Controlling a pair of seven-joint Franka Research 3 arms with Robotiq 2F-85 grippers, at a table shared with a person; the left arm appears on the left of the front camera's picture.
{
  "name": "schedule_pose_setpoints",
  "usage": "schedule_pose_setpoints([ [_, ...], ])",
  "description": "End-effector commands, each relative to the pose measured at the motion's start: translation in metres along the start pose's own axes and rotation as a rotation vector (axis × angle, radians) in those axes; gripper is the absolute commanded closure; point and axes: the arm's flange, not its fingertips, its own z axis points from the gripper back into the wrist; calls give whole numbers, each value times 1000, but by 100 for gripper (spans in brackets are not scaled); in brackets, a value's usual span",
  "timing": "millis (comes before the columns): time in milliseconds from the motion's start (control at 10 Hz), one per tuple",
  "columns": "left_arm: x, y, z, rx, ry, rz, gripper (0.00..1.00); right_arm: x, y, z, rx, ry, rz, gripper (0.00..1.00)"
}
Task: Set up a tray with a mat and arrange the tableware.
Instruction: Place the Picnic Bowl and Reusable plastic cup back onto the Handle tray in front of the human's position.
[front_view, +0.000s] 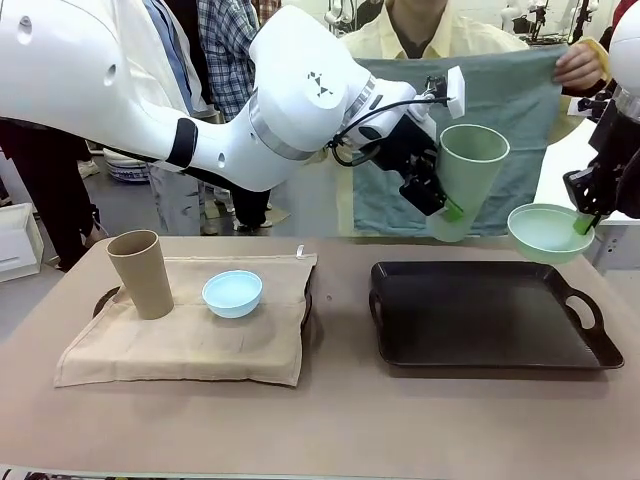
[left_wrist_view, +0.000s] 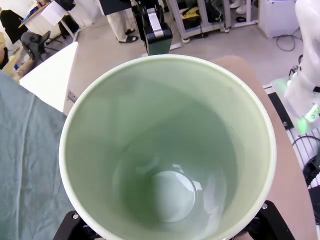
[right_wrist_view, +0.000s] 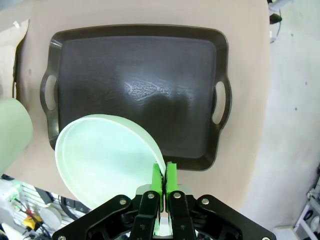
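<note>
left gripper (front_view: 447, 200) grips pale green cup (front_view: 466, 180), upright, slightly tilted | right gripper (right_wrist_view: 164, 176) pinches pale green bowl (right_wrist_view: 105, 159) rim

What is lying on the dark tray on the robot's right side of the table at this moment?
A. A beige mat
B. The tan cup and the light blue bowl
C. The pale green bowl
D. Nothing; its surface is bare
D: the dark tray is bare, while the pale green bowl hangs above it in the right gripper and the pale green cup is held up by the left gripper.
</note>
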Motion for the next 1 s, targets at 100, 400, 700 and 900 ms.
schedule_pose_setpoints([
  [100,4,2,0,5,-5,-17,81,0,0,-1,-2,2,4,100],
  [400,4,2,0,5,-5,-17,81,0,0,-1,-2,2,4,100],
  [700,4,2,0,5,-5,-17,81,0,0,-1,-2,2,4,100],
  [900,4,2,0,5,-5,-17,81,0,0,-1,-2,2,4,100],
])
